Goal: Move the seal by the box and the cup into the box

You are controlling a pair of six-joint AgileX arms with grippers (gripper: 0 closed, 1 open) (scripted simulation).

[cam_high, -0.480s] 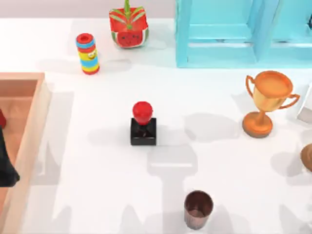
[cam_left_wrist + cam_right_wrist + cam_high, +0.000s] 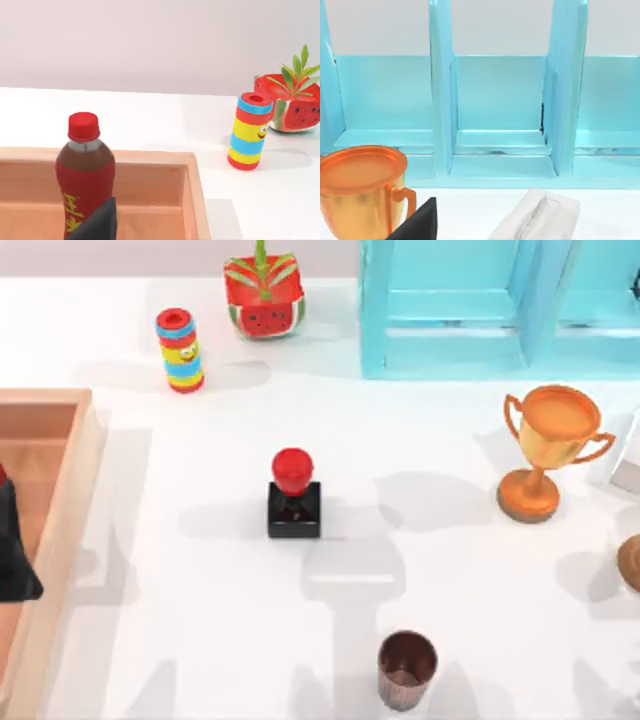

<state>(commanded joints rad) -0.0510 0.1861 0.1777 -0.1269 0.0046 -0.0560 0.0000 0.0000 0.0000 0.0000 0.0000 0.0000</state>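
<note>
- Since the earlier top view, the dark shape of the left arm over the box at the table's left edge has crept a little upward; the seal, the cup and everything else lie as they did.
- The left pincer hangs inside the box beside a red-capped bottle; I cannot tell how far its fingers are parted or whether they hold anything. The right pincer is near the trophy and the turquoise shelf unit, its fingers equally unreadable.
- The seal stands upright mid-table, well apart from the box; the cup stands upright near the front edge, further right.
- Risks, as I judge them: swinging out of the box, the left arm could tip the tall, narrow bottle. The seal's round, glossy red knob offers a poor grip, and a hold set too high may let it swivel on its heavy black square block.
- The cup is smooth, shiny copper-brown metal, slightly tapered, so it could slide out of a pinch or topple if nudged.
- The box is matte light wood with thick low walls; a low carry could catch the rim.
</note>
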